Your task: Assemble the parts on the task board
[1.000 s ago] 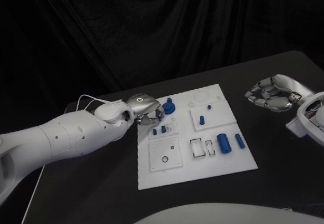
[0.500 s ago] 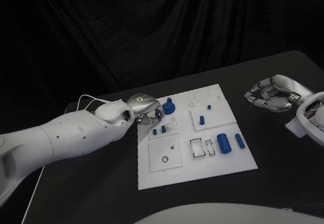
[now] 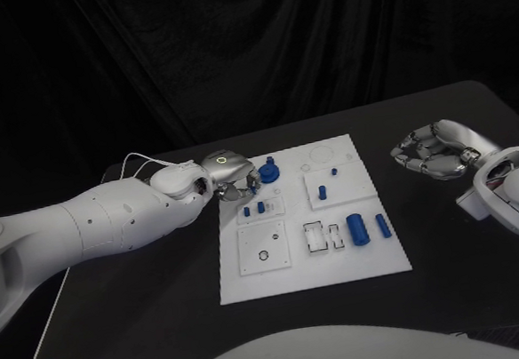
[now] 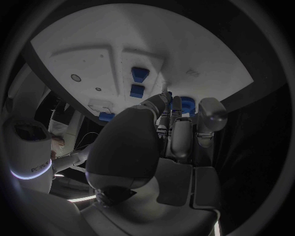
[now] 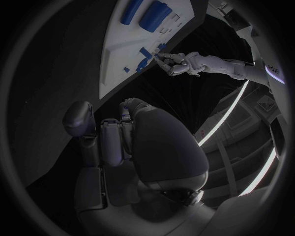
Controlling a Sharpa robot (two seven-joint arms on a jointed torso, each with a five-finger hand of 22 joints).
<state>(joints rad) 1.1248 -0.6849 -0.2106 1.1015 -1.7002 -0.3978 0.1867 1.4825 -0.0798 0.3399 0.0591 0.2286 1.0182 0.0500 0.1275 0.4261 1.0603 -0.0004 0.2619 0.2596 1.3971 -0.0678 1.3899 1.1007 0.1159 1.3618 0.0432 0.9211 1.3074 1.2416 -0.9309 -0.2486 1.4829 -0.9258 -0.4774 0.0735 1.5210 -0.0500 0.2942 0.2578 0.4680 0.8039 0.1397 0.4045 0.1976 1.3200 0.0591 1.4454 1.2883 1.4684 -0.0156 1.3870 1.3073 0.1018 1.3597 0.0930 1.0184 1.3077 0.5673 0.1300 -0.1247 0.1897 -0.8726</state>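
Left robot hand (image 3: 236,175) pinching blue part (image 3: 269,173) at task board (image 3: 272,276) far-left corner: keep upright, seat gently. Right robot hand (image 3: 434,152) curled, empty.

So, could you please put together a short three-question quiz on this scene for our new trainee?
1. True or false: the right hand rests on the task board.
2. Which hand is at the round blue part at the board's far end? A) left hand B) right hand C) both
3. Fill in: the two long blue parts lie on the board's ____ side, as the head view shows it.

Key: 1 false, it hangs beside the board with fingers curled in, holding nothing; 2 A; 3 right.
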